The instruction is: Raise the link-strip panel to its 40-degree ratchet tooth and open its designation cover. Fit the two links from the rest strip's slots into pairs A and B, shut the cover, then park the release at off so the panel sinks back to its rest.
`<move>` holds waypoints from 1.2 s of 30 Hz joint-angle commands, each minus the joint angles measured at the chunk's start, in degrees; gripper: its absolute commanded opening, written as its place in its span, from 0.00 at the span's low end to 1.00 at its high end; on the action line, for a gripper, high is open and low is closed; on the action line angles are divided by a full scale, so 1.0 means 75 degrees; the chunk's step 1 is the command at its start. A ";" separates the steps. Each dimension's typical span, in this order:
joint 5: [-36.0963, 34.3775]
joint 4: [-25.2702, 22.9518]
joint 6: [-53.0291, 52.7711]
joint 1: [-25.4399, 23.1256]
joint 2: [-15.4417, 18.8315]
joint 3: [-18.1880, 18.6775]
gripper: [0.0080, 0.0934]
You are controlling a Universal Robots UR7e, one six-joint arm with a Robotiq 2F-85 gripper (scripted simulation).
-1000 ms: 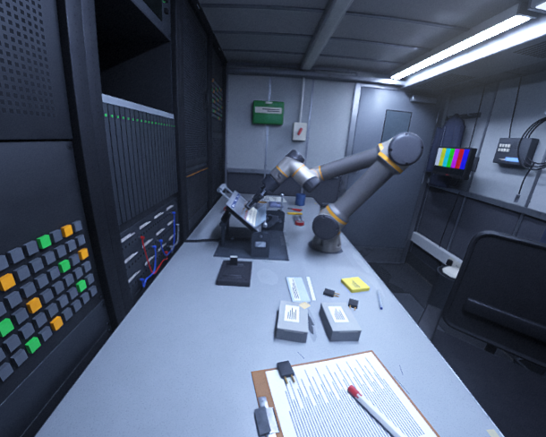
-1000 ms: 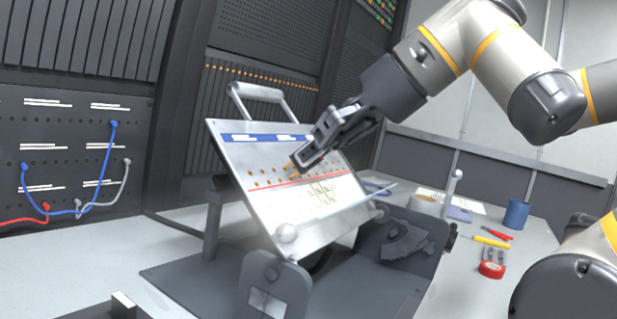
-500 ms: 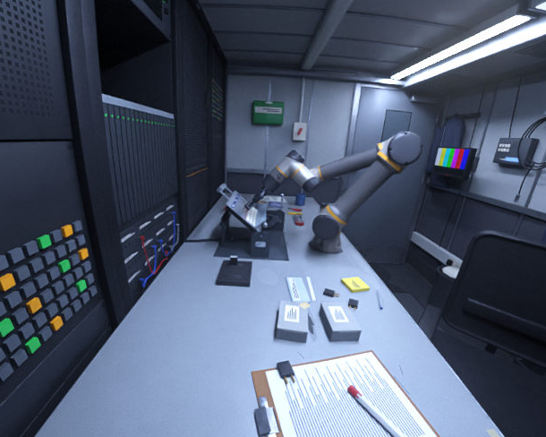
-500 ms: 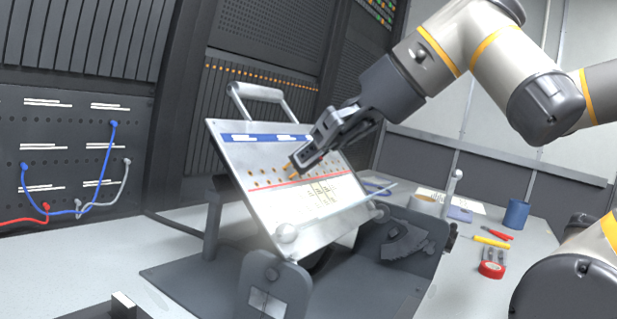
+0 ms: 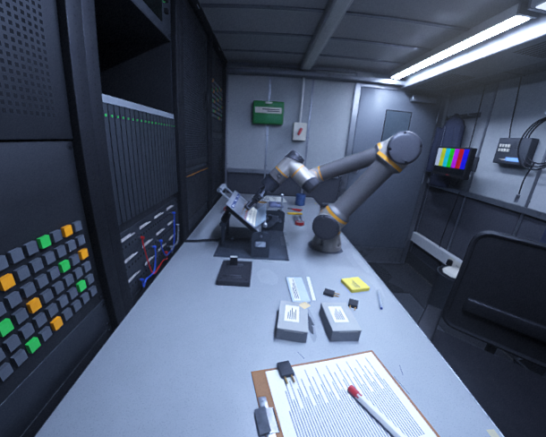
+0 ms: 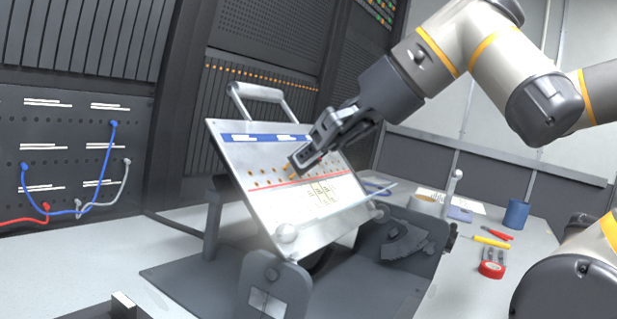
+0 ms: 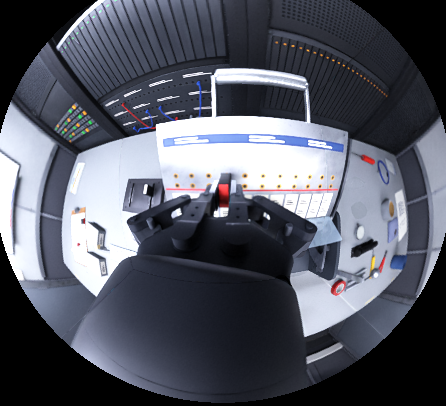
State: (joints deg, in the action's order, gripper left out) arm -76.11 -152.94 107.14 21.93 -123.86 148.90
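Note:
A link [image 7: 225, 191] with a red body is mostly hidden between my fingers; its orange pins [image 6: 288, 170] show at the socket rows of the panel. The link-strip panel [image 6: 284, 179] stands tilted up on its stand, handle [image 6: 255, 92] at its top. The clear designation cover [image 6: 356, 198] hangs open from the panel's lower right edge. The ratchet sector [image 6: 405, 239] sits at the stand's right side. The rest strip [image 5: 234, 272] lies on the desk in front of the stand. My gripper [image 6: 304, 157] is against the left sockets of the panel, closed on the link.
The rack wall [image 6: 270, 34] stands close behind the panel's handle. A lever with a ball knob [image 6: 453, 189], a blue cup [image 6: 516, 213], a red tape roll [image 6: 491, 269] and hand tools lie right of the stand. Boxes [image 5: 292, 321] and a clipboard [image 5: 339, 400] lie far down the desk.

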 commanded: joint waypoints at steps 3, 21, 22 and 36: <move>-0.0001 -0.0018 -0.0002 -0.0002 0.0009 -0.0001 0.00; -0.0003 -0.0077 -0.0005 -0.0006 0.0041 0.0025 0.00; -0.0003 -0.0079 -0.0005 -0.0006 0.0042 0.0027 0.00; -0.0011 -0.0129 -0.0015 -0.0019 0.0102 0.0014 0.00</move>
State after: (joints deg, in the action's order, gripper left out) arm -76.31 -153.88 107.03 21.81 -123.10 149.03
